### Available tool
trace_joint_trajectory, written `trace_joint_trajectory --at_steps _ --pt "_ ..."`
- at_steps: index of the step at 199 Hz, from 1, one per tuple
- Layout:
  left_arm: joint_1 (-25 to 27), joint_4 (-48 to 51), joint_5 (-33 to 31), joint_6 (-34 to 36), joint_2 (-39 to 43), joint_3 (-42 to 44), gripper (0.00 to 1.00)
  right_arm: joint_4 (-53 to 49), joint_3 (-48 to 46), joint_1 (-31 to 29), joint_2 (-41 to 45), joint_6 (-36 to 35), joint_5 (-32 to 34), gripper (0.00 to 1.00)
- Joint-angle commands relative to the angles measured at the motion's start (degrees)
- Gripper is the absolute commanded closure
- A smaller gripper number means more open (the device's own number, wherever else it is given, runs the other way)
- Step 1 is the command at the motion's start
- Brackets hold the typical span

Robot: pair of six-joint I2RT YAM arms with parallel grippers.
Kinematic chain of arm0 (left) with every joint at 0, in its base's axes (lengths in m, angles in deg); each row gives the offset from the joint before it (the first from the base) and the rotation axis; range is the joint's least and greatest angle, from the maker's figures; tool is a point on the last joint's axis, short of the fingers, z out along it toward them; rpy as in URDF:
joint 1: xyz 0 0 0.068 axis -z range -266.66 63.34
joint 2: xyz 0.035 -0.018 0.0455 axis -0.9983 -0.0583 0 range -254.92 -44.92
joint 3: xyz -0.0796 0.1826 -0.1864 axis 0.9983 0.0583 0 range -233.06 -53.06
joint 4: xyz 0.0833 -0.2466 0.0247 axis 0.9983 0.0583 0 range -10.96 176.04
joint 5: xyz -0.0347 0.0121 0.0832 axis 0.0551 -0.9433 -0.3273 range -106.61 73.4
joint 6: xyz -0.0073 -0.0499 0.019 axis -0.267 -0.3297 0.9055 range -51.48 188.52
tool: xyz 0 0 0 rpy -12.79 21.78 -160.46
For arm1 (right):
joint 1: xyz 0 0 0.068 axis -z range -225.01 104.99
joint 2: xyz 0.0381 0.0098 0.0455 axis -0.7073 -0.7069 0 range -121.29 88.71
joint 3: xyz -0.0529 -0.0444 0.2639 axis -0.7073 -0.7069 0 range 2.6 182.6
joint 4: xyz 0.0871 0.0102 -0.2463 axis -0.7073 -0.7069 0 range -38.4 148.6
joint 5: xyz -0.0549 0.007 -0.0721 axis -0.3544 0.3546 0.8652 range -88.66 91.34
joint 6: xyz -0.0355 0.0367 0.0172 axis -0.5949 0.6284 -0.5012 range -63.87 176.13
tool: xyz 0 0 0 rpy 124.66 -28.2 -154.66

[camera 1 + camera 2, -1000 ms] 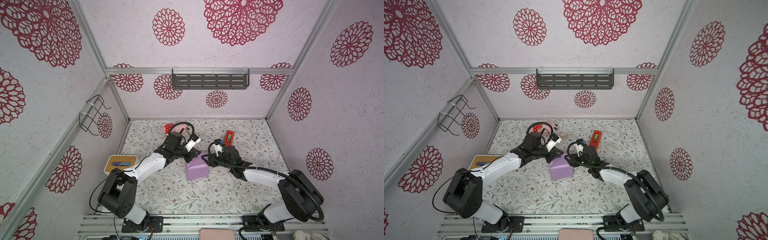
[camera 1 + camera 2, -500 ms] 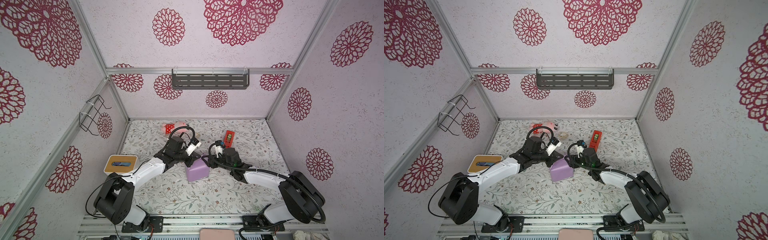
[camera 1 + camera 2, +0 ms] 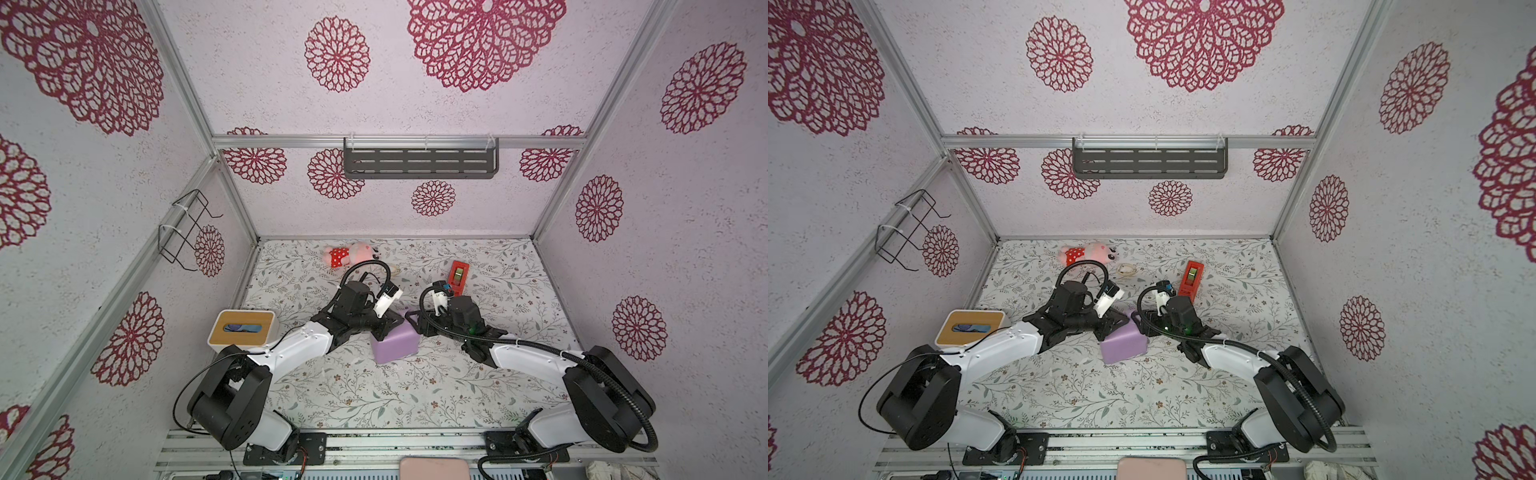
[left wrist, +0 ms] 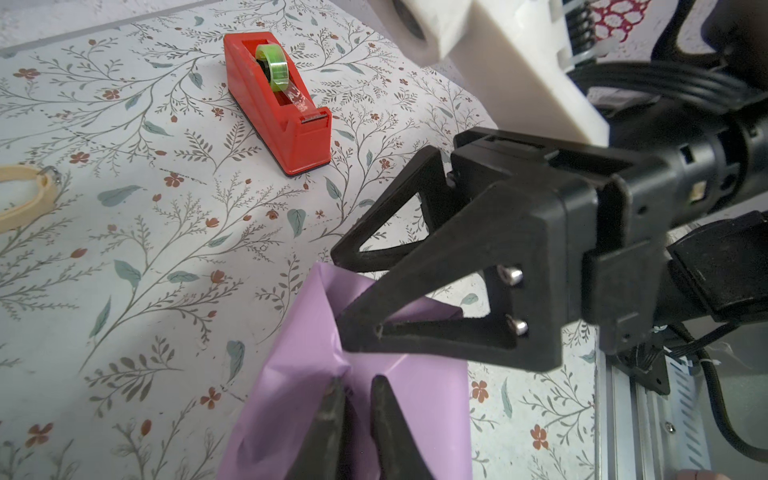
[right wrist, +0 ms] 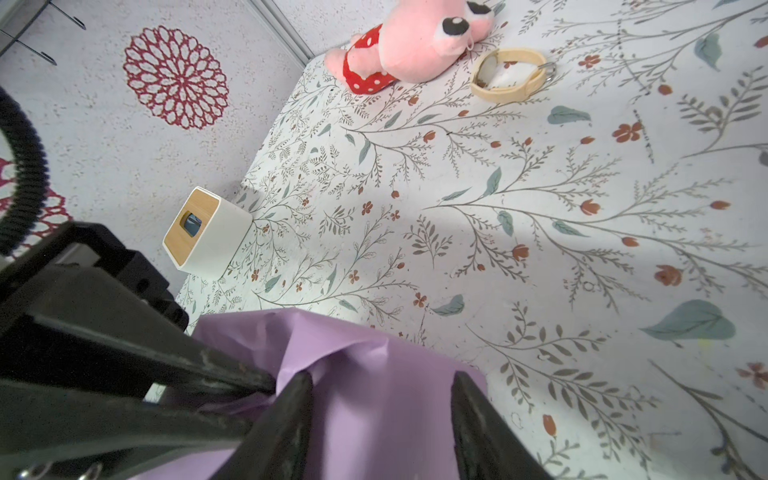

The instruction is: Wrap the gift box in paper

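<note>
The gift box is hidden under the lilac paper (image 3: pixel 395 347) (image 3: pixel 1124 345), which covers it as a creased cube mid-table. My left gripper (image 3: pixel 388 326) (image 4: pixel 357 380) lies over the wrapped top from the left. Its fingertips (image 4: pixel 337 384) stand a narrow gap apart at a pinched crease, gripping nothing. My right gripper (image 3: pixel 412 321) (image 5: pixel 382 376) reaches in from the right, partly open. In the left wrist view one finger of the right gripper (image 4: pixel 336 295) rests on the folded paper (image 4: pixel 374 399). The paper (image 5: pixel 374 395) fills the span between the right fingers.
A red tape dispenser (image 3: pixel 458 275) (image 4: pixel 282 112) sits behind the right gripper. A white tissue box with a wooden top (image 3: pixel 242 328) (image 5: pixel 208 232) stands at the left wall. A pink plush toy (image 3: pixel 349 254) and a beige ring (image 5: pixel 509 75) lie at the back. A pink pad (image 3: pixel 434 468) sits at the front rail.
The left gripper's jaws have parted a little from shut and the left arm has shifted slightly at the wrapped box. The right gripper has hardly moved.
</note>
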Motion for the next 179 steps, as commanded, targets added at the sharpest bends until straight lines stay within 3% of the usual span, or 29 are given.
trace_joint_trajectory --at_steps 1,62,120,179 --pt "0.85 0.99 0.42 -1.31 0.31 1.69 0.81 -0.58 0.07 -0.12 2.94 0.14 1.59 0.44" --pt "0.85 0.51 2.04 -2.05 2.24 3.91 0.69 -3.05 2.06 0.01 5.56 1.11 2.02 0.40" --pt "0.94 -0.06 3.19 -2.78 3.12 4.92 0.58 -3.76 6.76 -0.03 0.33 5.19 2.27 0.30" --pt "1.19 -0.41 3.41 -3.23 3.83 5.54 0.48 -4.21 8.64 -0.25 -4.52 6.67 0.46 0.30"
